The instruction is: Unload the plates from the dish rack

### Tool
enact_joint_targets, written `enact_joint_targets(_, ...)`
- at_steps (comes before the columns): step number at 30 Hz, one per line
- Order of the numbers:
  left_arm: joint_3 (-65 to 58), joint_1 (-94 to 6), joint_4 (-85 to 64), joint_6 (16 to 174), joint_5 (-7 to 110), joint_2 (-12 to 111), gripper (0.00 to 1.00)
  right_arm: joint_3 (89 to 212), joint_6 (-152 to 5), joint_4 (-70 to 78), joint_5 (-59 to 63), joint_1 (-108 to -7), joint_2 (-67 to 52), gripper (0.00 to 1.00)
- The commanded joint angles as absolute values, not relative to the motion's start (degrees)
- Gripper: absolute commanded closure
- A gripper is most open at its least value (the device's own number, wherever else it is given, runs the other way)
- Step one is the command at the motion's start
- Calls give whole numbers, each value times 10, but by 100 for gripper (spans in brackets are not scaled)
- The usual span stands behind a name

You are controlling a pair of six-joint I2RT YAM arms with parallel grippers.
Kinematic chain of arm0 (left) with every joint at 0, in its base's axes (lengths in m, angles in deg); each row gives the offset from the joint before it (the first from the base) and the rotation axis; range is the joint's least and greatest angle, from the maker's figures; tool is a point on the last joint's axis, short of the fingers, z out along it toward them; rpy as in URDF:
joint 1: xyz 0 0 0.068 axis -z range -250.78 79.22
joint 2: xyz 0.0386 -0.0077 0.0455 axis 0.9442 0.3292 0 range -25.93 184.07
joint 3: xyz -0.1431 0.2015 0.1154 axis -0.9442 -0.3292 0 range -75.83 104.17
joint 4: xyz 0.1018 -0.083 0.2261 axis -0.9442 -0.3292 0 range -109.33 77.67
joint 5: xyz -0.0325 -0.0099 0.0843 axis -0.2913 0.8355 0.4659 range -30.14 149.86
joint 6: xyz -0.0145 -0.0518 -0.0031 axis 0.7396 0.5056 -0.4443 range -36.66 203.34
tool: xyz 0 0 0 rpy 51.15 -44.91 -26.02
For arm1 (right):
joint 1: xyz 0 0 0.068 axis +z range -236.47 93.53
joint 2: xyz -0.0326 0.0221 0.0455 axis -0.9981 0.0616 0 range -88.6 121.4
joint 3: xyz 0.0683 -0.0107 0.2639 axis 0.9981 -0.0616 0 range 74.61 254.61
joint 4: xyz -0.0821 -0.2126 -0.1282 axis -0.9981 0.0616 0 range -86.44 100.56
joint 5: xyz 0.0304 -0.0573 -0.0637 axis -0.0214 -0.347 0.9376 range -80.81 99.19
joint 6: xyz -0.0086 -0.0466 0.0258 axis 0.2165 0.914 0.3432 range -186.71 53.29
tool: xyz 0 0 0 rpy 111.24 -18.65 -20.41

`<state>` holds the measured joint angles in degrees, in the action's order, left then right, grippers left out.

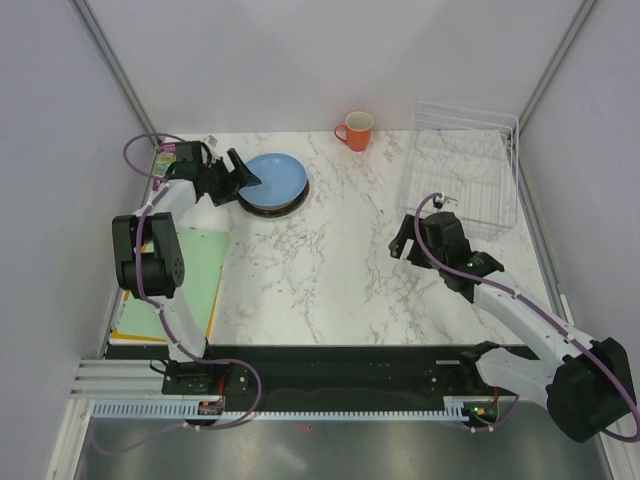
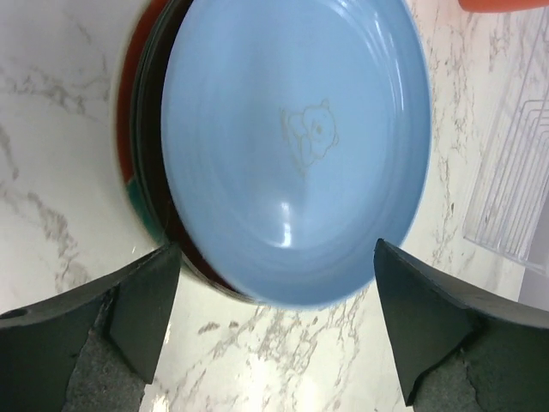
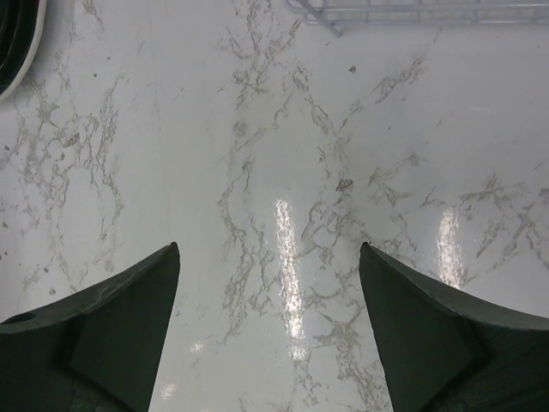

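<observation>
Stack of plates (image 1: pixel 273 185) sits at the upper left of the counter (image 1: pixel 330 270). The light blue plate (image 2: pixel 296 146) lies flat on top, with dark rims and a strip of red showing beneath it in the left wrist view. The left fingers (image 2: pixel 141 318) are spread wide, one on each side of that plate's near edge, and grip nothing. The plate's weight rests on the stack, so the wide stance looks like clearance for drawing away without dragging it.

The dish rack (image 1: pixel 462 170) stands at the upper right, well apart from the stack. No plate shows between its bars, so the unloading looks finished or nearly so. The right fingers (image 3: pixel 103 335) are spread too and empty, hanging over bare marble between rack and stack, probably parked out of the left arm's way. The orange mug (image 1: pixel 355 130) stands near the rack, not touching it.
</observation>
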<state>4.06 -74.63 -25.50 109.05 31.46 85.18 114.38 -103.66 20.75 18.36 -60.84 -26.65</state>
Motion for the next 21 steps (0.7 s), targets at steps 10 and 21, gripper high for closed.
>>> enact_joint_targets(10, -71, -745, -310, 1053, 336, 594, 0, 1192, -942, 289, 314, -610, -340, 2)
enact_joint_targets(21, -196, -677, -272, 991, 382, 272, 0, 1242, -863, 307, 458, -610, -361, 2)
